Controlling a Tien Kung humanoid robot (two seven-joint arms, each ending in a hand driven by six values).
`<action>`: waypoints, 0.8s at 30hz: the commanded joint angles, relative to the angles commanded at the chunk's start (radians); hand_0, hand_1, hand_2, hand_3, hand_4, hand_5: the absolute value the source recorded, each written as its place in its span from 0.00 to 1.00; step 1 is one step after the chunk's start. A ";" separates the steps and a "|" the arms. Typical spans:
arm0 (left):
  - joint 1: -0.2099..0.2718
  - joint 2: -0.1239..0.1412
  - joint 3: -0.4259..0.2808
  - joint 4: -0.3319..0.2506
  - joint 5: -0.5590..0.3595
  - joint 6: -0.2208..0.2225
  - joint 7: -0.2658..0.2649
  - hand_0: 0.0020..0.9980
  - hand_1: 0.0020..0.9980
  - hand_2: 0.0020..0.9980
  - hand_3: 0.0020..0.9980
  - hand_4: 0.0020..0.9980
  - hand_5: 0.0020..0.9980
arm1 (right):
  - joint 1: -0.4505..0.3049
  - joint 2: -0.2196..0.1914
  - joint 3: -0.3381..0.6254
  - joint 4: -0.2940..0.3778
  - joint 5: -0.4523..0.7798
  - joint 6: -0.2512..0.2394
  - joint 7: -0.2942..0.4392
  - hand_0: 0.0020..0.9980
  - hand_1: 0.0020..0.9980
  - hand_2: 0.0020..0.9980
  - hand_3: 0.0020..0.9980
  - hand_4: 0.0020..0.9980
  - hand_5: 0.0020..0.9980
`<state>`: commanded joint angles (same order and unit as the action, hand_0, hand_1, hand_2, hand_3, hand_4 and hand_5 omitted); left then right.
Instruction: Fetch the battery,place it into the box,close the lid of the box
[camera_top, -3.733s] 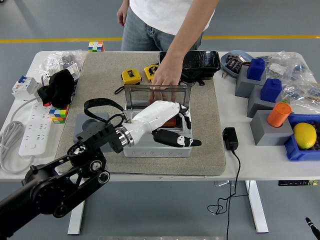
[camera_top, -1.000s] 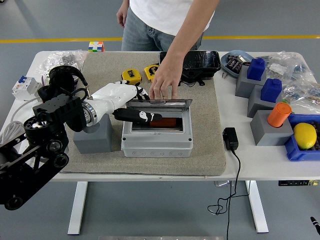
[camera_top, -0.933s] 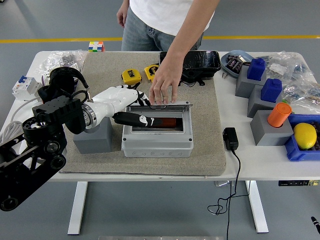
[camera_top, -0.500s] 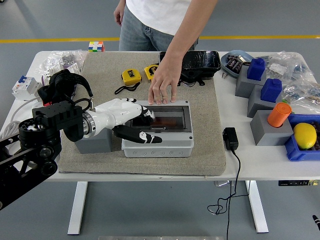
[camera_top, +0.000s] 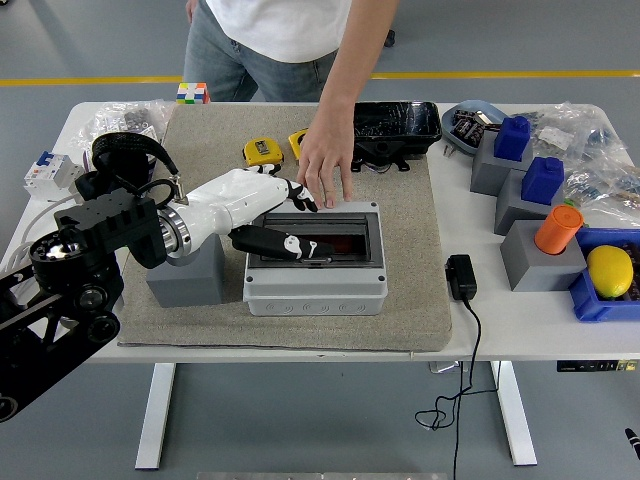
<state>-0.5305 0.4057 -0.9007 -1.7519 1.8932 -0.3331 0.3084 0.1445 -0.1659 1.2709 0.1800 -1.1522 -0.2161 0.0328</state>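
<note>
1. The left robot hand hangs over the left part of the grey box, its white fingers spread loosely and gripping nothing, the black thumb stretched across the lid.
2. The lid lies down flat on the box; through its tinted window, just right of the thumb tip, a red-orange shape shows, likely the battery.
3. A person's hand rests just beyond the robot hand, fingertips at the box's far rim.
4. Left of and below the robot hand's wrist stands a grey block on the mat covering the worktop.
5. Two yellow tape measures lie farther off, beyond the robot hand.
</note>
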 joint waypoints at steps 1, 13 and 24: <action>0.012 -0.014 -0.027 0.004 0.001 0.012 -0.017 0.92 0.82 0.77 0.77 1.00 1.00 | 0.000 0.001 0.001 0.000 -0.001 0.000 0.000 0.89 0.89 0.85 0.88 1.00 1.00; 0.132 -0.192 -0.319 0.154 -0.300 0.243 -0.389 0.93 0.93 0.86 0.83 1.00 1.00 | -0.004 0.014 0.012 0.000 -0.008 0.001 0.000 0.89 0.89 0.85 0.88 1.00 1.00; 0.188 -0.185 -0.502 0.285 -0.761 0.156 -0.566 0.98 0.97 0.91 0.89 1.00 1.00 | -0.010 0.029 0.028 0.000 -0.023 0.001 -0.002 0.89 0.89 0.85 0.88 1.00 1.00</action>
<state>-0.3422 0.2208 -1.4026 -1.4670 1.1319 -0.1772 -0.2579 0.1344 -0.1374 1.2986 0.1800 -1.1752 -0.2153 0.0309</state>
